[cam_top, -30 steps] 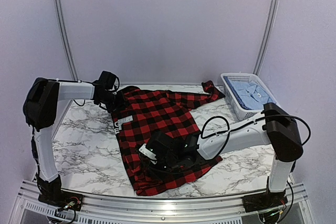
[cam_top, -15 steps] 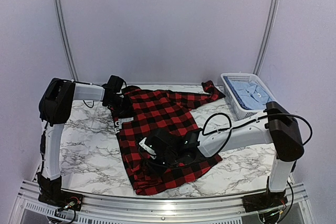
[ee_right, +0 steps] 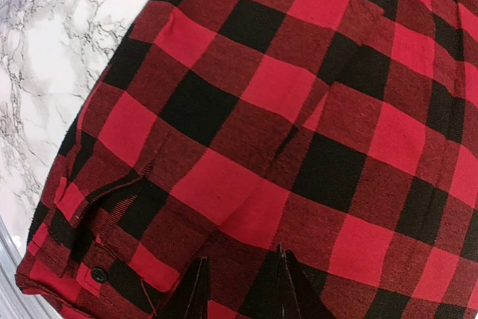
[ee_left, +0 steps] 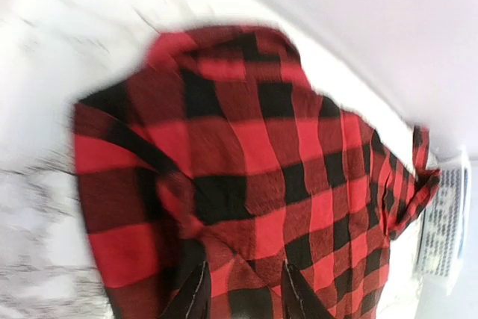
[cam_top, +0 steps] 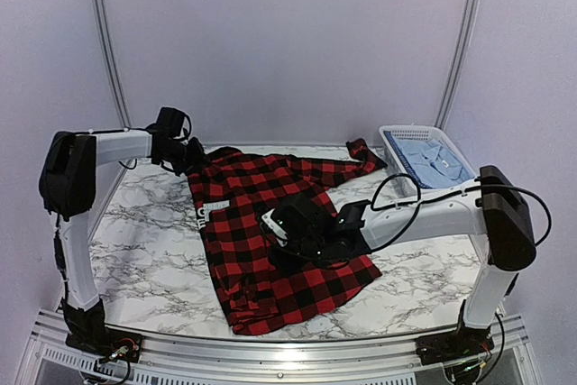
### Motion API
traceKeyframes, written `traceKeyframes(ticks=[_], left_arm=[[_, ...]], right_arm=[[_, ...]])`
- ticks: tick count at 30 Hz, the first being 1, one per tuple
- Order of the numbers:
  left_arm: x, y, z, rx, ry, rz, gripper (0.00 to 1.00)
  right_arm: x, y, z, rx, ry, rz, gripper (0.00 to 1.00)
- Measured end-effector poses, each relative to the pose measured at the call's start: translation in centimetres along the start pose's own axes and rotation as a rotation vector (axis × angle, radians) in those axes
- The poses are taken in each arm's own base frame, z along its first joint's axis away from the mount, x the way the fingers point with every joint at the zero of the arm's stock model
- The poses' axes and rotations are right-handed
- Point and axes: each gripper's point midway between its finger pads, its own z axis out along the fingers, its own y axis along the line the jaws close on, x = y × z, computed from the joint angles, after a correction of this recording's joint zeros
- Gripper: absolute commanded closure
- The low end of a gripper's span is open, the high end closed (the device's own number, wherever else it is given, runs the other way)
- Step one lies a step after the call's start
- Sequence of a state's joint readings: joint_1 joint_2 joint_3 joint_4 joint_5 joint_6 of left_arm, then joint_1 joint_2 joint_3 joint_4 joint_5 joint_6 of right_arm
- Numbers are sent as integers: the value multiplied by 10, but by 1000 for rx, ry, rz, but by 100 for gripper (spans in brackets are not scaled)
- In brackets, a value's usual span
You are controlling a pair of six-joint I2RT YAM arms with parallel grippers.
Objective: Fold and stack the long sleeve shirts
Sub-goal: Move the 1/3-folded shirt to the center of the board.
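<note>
left gripper [cam_top: 187, 152]: above the far-left shoulder of the check shirt. Fingers are parted with nothing between them. Wrist view is blurred.
right gripper [cam_top: 275, 220]: low over the middle of the check shirt. Fingertips [ee_right: 287, 282] are slightly apart and close to the cloth; can't tell whether they pinch it.
red-and-black check shirt [cam_top: 261, 187]: spread on the marble table [cam_top: 153, 241], centre, with one sleeve reaching toward the basket. Near hem is bunched.
pale blue shirt [cam_top: 433, 160]: lying in the white lattice basket [cam_top: 397, 166], far right.
</note>
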State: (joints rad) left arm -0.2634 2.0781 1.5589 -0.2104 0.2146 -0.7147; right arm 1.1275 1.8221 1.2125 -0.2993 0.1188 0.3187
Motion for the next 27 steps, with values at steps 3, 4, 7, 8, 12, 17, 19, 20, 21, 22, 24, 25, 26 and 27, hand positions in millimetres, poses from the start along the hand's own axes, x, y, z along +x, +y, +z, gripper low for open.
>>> traceKeyframes(ticks=[3, 4, 7, 8, 12, 17, 19, 20, 21, 22, 24, 25, 26, 27], left_arm=[[-26, 15, -24, -12, -61, -29, 72], [-32, 23, -27, -23, -74, -39, 74], [-37, 46, -25, -68, -80, -54, 80], [-35, 51, -21, -82, -74, -55, 81], [-21, 65, -6, -122, -30, -54, 81], [-7, 77, 9, -159, 6, -58, 81], [-5, 80, 11, -169, 11, -58, 81], [-4, 80, 12, -172, 11, -57, 80], [-4, 81, 13, -175, 12, -57, 80], [-3, 82, 14, -180, 12, -57, 81], [-1, 85, 17, -187, 16, -58, 82], [0, 87, 18, -191, 21, -58, 84], [2, 89, 21, -194, 25, -59, 86], [3, 91, 22, -198, 30, -61, 89]], right_arm=[[4, -13, -1, 21, 6, 25, 74], [5, -17, -1, 28, 7, 32, 74], [7, -26, -1, 47, 10, 47, 74], [7, -27, -1, 52, 10, 50, 74], [10, -32, 0, 70, 15, 58, 74], [14, -39, -7, 96, 9, 66, 73], [12, -42, -12, 107, -4, 71, 73], [10, -43, -14, 110, -11, 74, 73], [9, -44, -16, 114, -17, 76, 73], [8, -45, -19, 118, -24, 80, 73], [8, -48, -22, 127, -31, 86, 73], [10, -51, -23, 134, -32, 90, 73], [13, -53, -24, 143, -29, 91, 73], [16, -56, -24, 151, -25, 92, 73]])
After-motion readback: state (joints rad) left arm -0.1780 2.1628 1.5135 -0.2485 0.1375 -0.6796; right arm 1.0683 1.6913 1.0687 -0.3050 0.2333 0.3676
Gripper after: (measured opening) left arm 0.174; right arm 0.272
